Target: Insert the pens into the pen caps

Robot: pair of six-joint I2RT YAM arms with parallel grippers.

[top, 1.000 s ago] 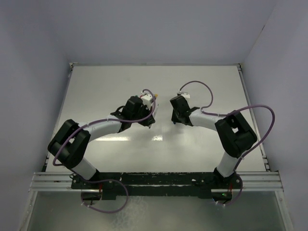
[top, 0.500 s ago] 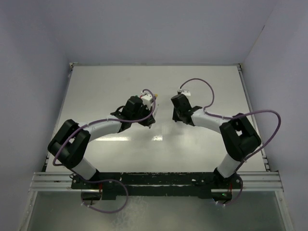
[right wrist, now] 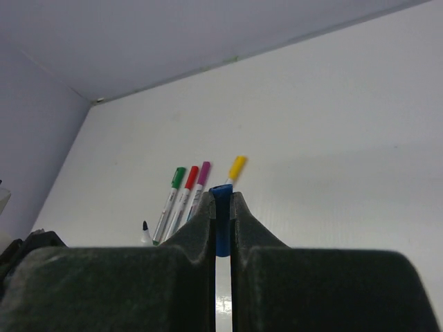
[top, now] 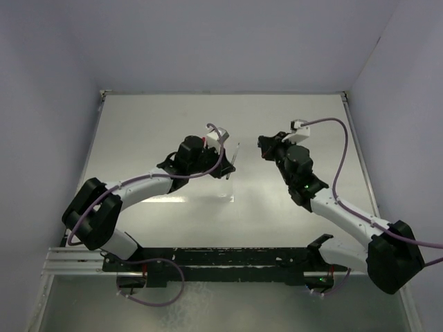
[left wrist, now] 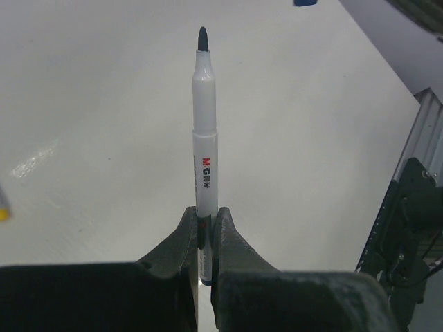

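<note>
**Claws pinched one pen and one blue cap**

Left claw (left wrist: 205,214) was shut tight on the bottom end of a pen (left wrist: 205,131). Its own camera showed the white pen sticking straight out from the fingers. The pen had a bare dark tip and small letters on its side. That camera showed only part of the other claw and of what it held.

Right claw (right wrist: 221,200) was squeezed narrow on the blue cap (right wrist: 221,235). The cap sat between the two fingers with its top edge poking out. Only this wrist view showed four more pens (right wrist: 168,206) lying close together on the white counter (right wrist: 332,138) past the claw. They wore a green cap (right wrist: 179,174), a red cap (right wrist: 192,173), a purple cap (right wrist: 205,169) and a yellow cap (right wrist: 237,164). The held pen showed here only as a dark tip at the lower left.

From the top camera, both claws were over the middle of the counter, near each other but apart. The pen was just a thin pale line there. The blue cap was too small to see, and I could not find the four capped pens.

In the left wrist view, a yellow bit at the left edge and a blue bit at the top edge were cut off. I could not tell what the yellow bit was.
</note>
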